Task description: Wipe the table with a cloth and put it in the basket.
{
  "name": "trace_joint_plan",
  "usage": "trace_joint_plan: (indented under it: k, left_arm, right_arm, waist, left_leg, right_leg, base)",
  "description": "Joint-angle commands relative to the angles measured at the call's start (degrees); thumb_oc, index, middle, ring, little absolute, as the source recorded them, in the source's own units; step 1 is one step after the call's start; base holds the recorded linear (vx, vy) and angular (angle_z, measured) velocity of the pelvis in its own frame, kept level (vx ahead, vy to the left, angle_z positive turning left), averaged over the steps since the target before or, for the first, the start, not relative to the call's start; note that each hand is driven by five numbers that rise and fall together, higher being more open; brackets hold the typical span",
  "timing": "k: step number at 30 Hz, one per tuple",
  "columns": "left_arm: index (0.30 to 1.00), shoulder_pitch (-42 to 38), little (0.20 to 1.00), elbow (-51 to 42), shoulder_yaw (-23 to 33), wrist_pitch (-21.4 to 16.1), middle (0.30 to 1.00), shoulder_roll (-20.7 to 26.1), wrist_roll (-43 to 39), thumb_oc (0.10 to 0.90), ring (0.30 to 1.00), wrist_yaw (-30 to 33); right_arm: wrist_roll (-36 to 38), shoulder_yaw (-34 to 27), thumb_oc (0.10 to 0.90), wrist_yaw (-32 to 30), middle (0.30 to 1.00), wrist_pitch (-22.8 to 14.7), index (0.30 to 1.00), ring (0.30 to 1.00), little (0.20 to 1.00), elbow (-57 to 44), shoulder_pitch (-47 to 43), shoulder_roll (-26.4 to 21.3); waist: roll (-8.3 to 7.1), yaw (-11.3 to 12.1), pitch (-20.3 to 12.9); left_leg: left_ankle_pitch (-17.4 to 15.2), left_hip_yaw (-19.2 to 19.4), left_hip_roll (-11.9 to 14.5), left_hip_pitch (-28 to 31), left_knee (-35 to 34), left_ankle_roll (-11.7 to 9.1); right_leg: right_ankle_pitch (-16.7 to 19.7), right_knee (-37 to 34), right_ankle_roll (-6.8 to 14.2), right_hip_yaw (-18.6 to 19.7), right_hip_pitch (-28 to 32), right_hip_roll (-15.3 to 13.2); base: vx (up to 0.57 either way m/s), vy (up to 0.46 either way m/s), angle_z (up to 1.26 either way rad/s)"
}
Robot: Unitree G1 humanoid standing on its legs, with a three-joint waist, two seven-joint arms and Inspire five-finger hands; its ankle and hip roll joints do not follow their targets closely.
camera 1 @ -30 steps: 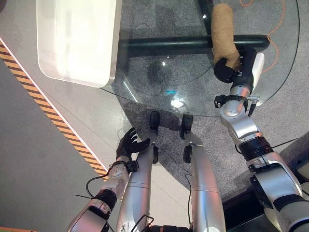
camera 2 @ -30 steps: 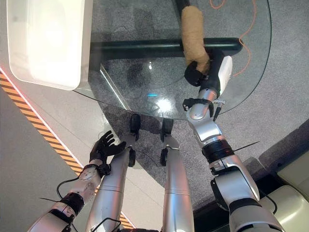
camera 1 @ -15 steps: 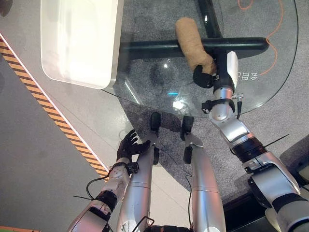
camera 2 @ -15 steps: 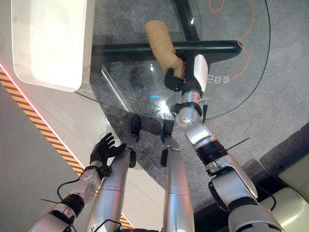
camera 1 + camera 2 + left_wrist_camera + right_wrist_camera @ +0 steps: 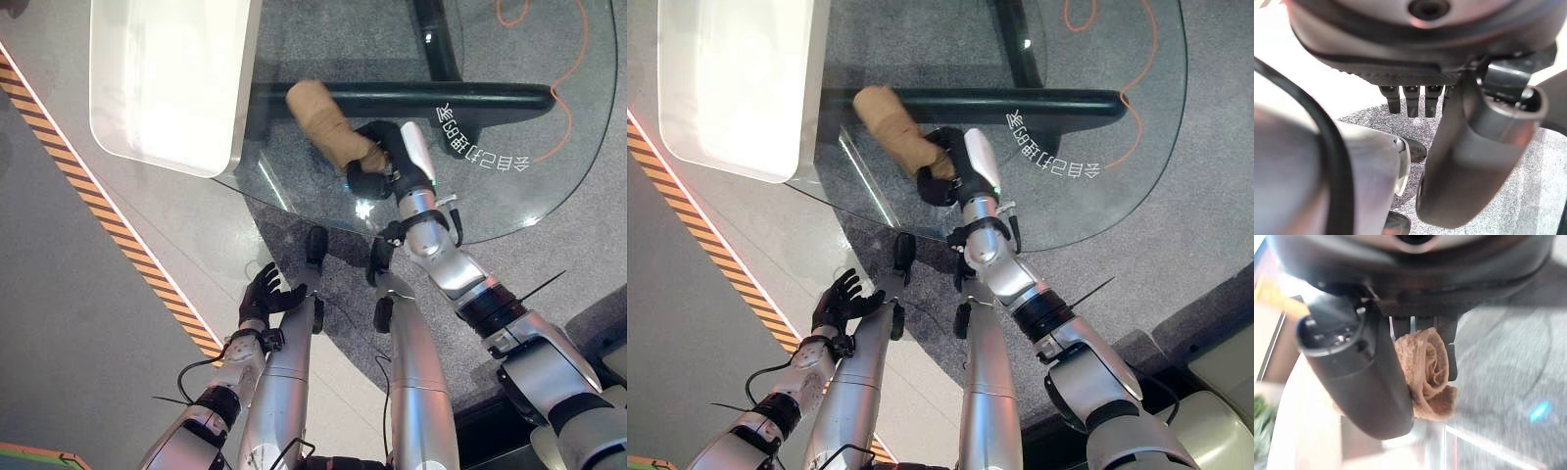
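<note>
A rolled tan cloth (image 5: 321, 122) lies on the round glass table (image 5: 549, 166) near its left side, and my right hand (image 5: 377, 166) is shut on its near end. In the right wrist view the cloth (image 5: 1427, 369) shows as a roll pinched between thumb and fingers. The cloth's far end points toward the white basket (image 5: 167, 78), which stands at the table's left edge. My left hand (image 5: 265, 294) hangs low beside the table with its fingers spread, holding nothing.
A dark crossbar (image 5: 411, 98) of the table base shows through the glass. An orange line runs across the glass table top at the far right. A yellow-and-black striped line (image 5: 108, 215) runs across the floor on the left.
My right hand has dragged the cloth leftward across the glass, from the right side toward the basket. The left hand stays where it was.
</note>
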Motion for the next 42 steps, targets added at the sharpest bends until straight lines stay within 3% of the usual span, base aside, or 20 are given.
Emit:
trace_joint_plan:
  k: [1, 7, 14, 27, 35, 42]
  left_arm:
    - [0.900, 8.51, 0.900, -0.73, -2.84, 0.76, 0.900, -1.96, 1.89, 0.800, 0.900, 0.85]
    - [0.900, 8.82, 0.900, -0.88, -2.90, 0.97, 0.900, -1.57, 2.12, 0.800, 0.900, 0.91]
    - [0.900, 8.39, 0.900, -0.98, -3.12, 1.02, 0.900, -1.35, 1.47, 0.800, 0.900, 0.85]
    - [0.900, 8.78, 0.900, -0.45, -3.17, 0.94, 0.900, -1.67, 0.90, 0.800, 0.900, 1.39]
    - [0.900, 9.19, 0.900, -0.05, -1.94, 1.11, 0.900, -0.57, 0.74, 0.800, 0.900, 1.22]
    - [0.900, 9.68, 0.900, -0.42, -1.21, 0.06, 0.900, 0.54, -0.40, 0.800, 0.900, 0.87]
  right_arm:
    - [-0.17, 0.98, 0.100, 1.37, 0.300, -4.66, 0.300, 0.300, 0.200, -7.78, 1.91, 2.74]
    - [-0.57, 1.82, 0.100, 4.93, 0.300, -4.79, 0.300, 0.300, 0.200, -8.95, 2.20, 1.93]
    - [0.78, 1.64, 0.100, 2.64, 0.300, -4.95, 0.300, 0.300, 0.200, -9.03, 2.37, 1.56]
    - [2.50, -7.13, 0.100, -14.92, 0.300, -5.78, 0.300, 0.300, 0.200, -5.06, 0.63, -0.11]
    - [4.91, -15.49, 0.100, -24.02, 0.300, -4.62, 0.300, 0.300, 0.200, -0.67, -1.66, -5.29]
    - [7.09, -18.91, 0.100, -27.79, 0.300, -5.38, 0.300, 0.300, 0.200, 1.68, -1.15, -10.10]
  waist:
    - [1.70, -0.04, -0.70]
    - [1.66, -0.05, -0.70]
    - [1.71, -0.20, -0.70]
    - [2.09, -0.49, -0.70]
    - [0.62, -1.08, -0.70]
    - [0.11, -1.65, -0.70]
  left_leg:
    - [-4.72, 1.78, -3.85, -0.16, 3.98, 4.19]
    - [-4.82, 1.88, -3.71, -0.47, 4.29, 4.21]
    - [-4.67, 2.10, -3.53, -0.59, 4.33, 4.19]
    - [-5.34, 2.29, -3.02, -0.67, 4.90, 4.64]
    - [-6.52, 1.82, -2.68, -0.38, 5.34, 4.99]
    - [-6.99, 1.58, -2.57, -0.62, 5.35, 5.21]
  right_leg:
    - [3.60, -4.57, 2.81, -0.83, 0.56, 0.55]
    - [3.56, -4.24, 2.77, -0.90, 0.18, 0.51]
    - [3.58, -4.13, 2.74, -0.81, 0.04, 0.55]
    - [3.69, -3.19, 2.69, -0.31, -0.37, 0.75]
    - [4.40, -4.03, 3.00, -0.04, 0.53, 1.50]
    - [4.55, -4.52, 3.21, 0.46, 0.63, 2.08]
  base:
    - [0.01, -0.009, 0.07]
    - [0.00, -0.004, 0.02]
    - [0.00, 0.000, 0.00]
    - [0.00, 0.000, 0.00]
    - [0.00, -0.010, -0.02]
    - [0.00, 0.000, -0.10]
